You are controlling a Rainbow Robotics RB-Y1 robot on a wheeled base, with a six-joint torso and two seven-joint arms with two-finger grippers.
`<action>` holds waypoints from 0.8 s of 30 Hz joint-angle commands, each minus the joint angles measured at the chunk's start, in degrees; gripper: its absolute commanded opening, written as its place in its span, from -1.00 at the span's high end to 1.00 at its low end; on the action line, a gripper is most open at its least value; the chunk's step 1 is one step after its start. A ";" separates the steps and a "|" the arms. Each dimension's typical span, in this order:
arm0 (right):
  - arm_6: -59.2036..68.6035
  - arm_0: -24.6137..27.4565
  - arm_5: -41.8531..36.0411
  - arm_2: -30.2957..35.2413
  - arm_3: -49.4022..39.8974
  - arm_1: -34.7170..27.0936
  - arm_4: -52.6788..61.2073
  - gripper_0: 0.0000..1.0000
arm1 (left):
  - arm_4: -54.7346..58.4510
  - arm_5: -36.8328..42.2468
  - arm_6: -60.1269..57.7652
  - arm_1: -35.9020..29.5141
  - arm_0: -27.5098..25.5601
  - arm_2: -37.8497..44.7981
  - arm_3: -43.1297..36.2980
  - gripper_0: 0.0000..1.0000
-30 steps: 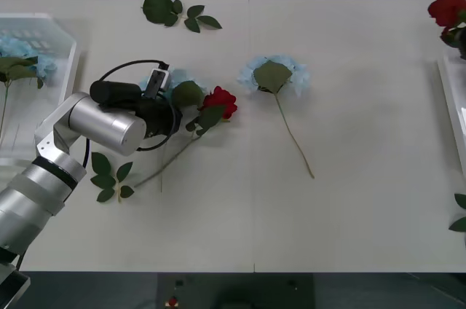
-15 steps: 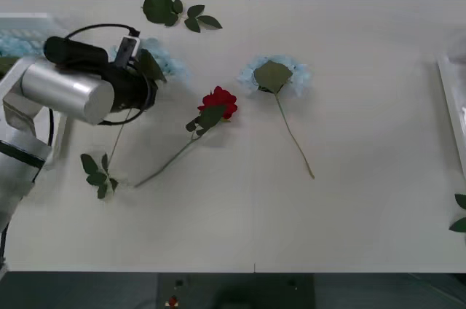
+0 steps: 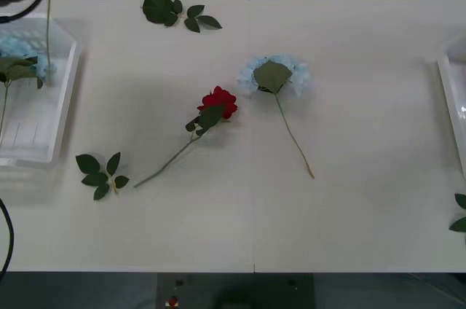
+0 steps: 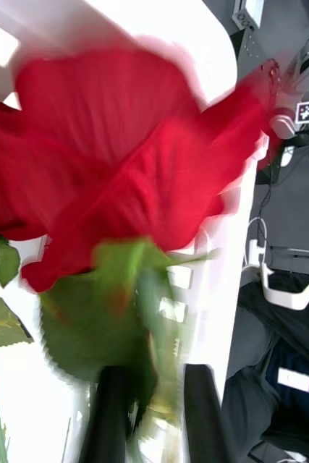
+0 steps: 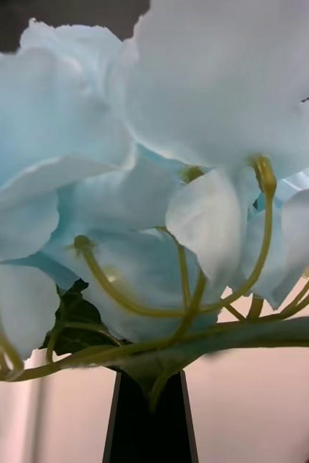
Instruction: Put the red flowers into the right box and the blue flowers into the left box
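Only the left gripper clenched on a flower.
Left gripper (image 5: 148, 405) pinching a fluffy blue flower (image 5: 161, 166); right gripper (image 4: 150, 412) releasing a soft-petalled red flower (image 4: 125, 166) over the white tray (image 4: 226, 239).

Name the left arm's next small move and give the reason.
Probably lower the blue flower and open over the left box. The left gripper is shut on its stem, which hangs above the box's far end, where another blue flower lies.
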State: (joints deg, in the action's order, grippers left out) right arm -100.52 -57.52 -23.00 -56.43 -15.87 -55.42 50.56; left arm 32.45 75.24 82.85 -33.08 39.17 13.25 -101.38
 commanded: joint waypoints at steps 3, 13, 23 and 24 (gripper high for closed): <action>0.32 -1.01 0.58 0.27 0.67 -0.83 -3.10 -0.60 | -1.87 -0.62 6.36 -8.84 0.46 6.08 0.40 1.00; -1.96 -1.01 -2.23 0.97 -5.13 -1.10 2.88 -0.85 | -4.33 -9.23 16.02 -16.57 0.20 9.78 16.57 1.00; -2.84 -1.01 -16.56 1.15 -29.21 -4.96 25.29 -1.00 | -3.45 -32.96 21.56 -17.63 -5.42 8.11 34.15 1.00; -2.58 -1.01 -18.49 1.15 -32.91 -5.93 26.70 -1.00 | -3.01 -35.25 21.39 -17.63 -6.65 7.67 34.67 1.00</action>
State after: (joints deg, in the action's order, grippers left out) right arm -101.23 -57.29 -38.91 -56.17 -42.41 -57.07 74.42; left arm 28.54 44.27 102.83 -48.63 35.52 21.60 -67.16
